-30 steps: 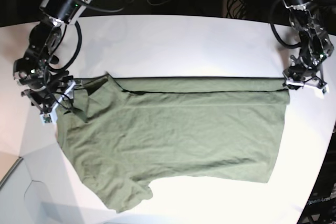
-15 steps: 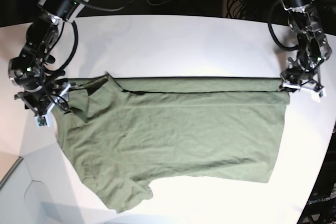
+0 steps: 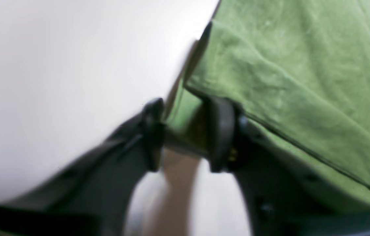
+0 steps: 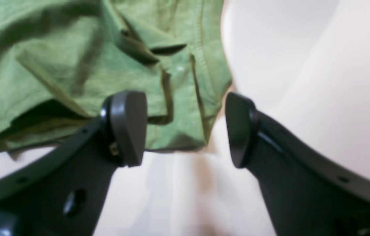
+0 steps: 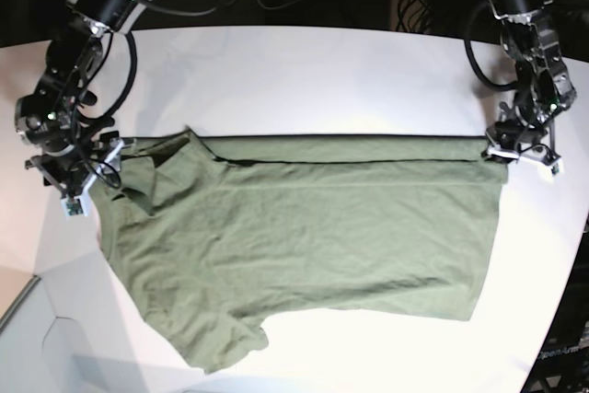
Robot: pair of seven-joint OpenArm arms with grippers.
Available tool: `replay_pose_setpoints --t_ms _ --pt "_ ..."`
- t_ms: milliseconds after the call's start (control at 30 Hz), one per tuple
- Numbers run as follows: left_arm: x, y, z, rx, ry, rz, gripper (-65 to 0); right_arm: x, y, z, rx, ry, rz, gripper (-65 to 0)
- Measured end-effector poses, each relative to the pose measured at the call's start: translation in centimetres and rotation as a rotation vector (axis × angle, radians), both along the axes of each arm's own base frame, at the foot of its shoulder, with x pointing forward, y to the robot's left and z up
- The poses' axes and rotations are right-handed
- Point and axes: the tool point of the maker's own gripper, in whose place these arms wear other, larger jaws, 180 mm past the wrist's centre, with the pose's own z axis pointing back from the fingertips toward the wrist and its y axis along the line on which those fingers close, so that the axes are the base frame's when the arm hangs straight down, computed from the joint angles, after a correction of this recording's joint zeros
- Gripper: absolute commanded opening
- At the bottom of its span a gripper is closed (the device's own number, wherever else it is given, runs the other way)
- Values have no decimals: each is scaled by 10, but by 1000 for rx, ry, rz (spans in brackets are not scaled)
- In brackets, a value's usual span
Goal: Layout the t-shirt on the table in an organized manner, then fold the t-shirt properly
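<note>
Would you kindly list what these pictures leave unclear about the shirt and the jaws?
- Left wrist view: motion blur; whether the left gripper pinches the t-shirt corner is unclear.
- Base view: both jaw pairs are too small to read.
- Right wrist view: neck label not visible among folds.

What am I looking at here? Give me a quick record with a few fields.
Garment: olive-green t-shirt, spread out with its far edge folded over in a straight line
Surface: white table
Left gripper: at the shirt's hem corner, jaws narrowed around the fabric edge
Right gripper: at the shirt's sleeve and collar end, jaws wide apart, fabric edge between them, not pinched
Folding: only the far edge is turned over
</note>
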Motion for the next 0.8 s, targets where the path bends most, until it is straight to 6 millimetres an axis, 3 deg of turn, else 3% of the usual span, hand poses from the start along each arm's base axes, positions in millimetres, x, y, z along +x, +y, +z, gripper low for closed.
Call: replay_pose_setpoints --t_ms 100,200,400,800 --pt "-1 1 -4 -11 2 7 -647 -8 0 -7 1 23 0 -265" --pt "0 3 -6 -19 -4 15 -644 -11 -2 -9 0 32 -8 -264" --pt "1 4 -6 -19 -9 17 -650 -20 -27 -14 11 37 -84 -240" --pt "1 3 -6 -19 -9 16 -650 -26 -23 -45 64 115 -73 -244"
